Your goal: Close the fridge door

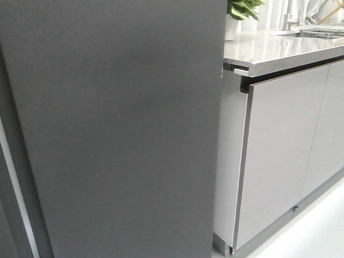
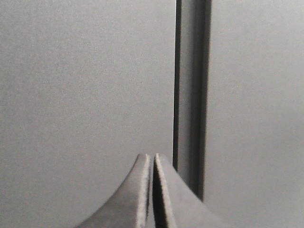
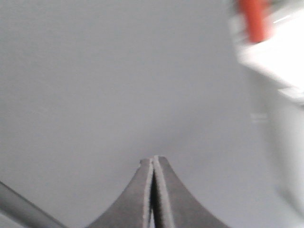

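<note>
The fridge door (image 1: 118, 129) is a tall matte dark grey slab that fills the left and middle of the front view, close to the camera; a thin white edge strip (image 1: 16, 193) shows at its lower left. Neither arm shows in the front view. In the left wrist view my left gripper (image 2: 152, 155) is shut and empty, its tips close to the dark grey face (image 2: 85, 85) beside a vertical dark seam (image 2: 190, 95). In the right wrist view my right gripper (image 3: 153, 158) is shut and empty, close to a plain grey face (image 3: 118, 80).
To the right of the door stands a counter with a speckled grey worktop (image 1: 279, 51) and light grey handleless cabinet doors (image 1: 279, 150). A potted plant (image 1: 242, 9) stands at the back. Pale floor (image 1: 317, 231) shows at the lower right. A blurred red object (image 3: 254, 19) shows in the right wrist view.
</note>
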Robot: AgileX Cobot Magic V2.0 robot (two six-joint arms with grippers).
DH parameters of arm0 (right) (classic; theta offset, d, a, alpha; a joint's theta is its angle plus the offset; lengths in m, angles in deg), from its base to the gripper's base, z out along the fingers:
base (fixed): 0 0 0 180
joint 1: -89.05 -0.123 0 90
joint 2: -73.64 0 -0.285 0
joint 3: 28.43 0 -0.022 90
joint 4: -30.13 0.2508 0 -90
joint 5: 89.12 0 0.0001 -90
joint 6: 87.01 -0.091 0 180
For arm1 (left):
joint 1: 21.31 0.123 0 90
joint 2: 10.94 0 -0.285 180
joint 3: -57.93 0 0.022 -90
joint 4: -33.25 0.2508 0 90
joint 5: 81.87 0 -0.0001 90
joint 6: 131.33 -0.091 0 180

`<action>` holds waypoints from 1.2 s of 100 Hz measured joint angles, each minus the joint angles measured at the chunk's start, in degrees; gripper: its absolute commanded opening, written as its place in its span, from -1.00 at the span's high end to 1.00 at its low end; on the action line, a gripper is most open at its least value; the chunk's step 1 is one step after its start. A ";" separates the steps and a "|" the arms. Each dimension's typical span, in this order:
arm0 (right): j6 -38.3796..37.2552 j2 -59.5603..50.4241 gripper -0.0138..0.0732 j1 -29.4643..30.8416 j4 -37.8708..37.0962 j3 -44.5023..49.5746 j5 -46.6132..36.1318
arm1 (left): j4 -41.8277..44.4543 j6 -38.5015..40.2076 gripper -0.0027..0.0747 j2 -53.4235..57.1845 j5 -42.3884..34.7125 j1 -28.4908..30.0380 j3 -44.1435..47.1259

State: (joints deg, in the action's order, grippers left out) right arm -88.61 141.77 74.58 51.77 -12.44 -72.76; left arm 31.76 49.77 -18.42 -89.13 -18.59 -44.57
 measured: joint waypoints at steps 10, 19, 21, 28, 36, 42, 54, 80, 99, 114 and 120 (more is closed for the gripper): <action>0.00 -8.55 0.79 1.47 -3.10 7.66 -1.02 | 0.00 0.00 0.98 0.00 0.00 0.00 0.00; 0.00 -16.25 0.79 2.28 -5.90 14.78 -2.86 | 0.00 0.00 0.98 0.00 0.00 0.00 0.00; 0.00 -18.00 0.79 2.42 -6.67 16.39 -3.07 | 0.00 0.00 0.98 0.00 0.00 0.00 0.00; 0.00 -23.84 0.79 3.11 -9.52 21.64 -3.57 | 0.00 0.00 0.98 0.00 0.00 0.00 0.00; 0.00 -30.46 0.79 3.93 -12.77 27.31 -3.85 | 0.00 0.00 0.98 0.00 0.00 0.00 0.00; 0.00 -35.77 0.79 4.67 -15.07 32.02 -3.88 | 0.00 0.00 0.98 0.00 0.00 0.00 0.00; 0.00 -45.44 0.79 5.80 -16.99 40.48 -3.88 | 0.00 0.00 0.98 0.00 0.00 0.00 0.00; 0.00 -60.06 0.79 7.93 -19.39 56.75 -6.29 | 0.00 0.00 0.98 0.00 0.00 0.00 0.00; 0.00 -60.84 0.79 8.83 -19.63 62.31 -11.78 | 0.00 0.00 0.98 0.00 0.00 0.00 0.00; 0.00 -60.84 0.79 8.83 -20.44 62.31 -13.74 | 0.00 0.00 0.98 0.00 0.00 0.00 0.00; 0.00 -60.84 0.79 8.83 -21.29 62.31 -13.74 | 0.00 0.00 0.98 0.00 0.00 0.00 0.00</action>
State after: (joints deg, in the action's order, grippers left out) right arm -88.61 80.93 83.41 30.48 49.87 -86.50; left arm 31.76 49.77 -18.42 -89.13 -18.59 -44.57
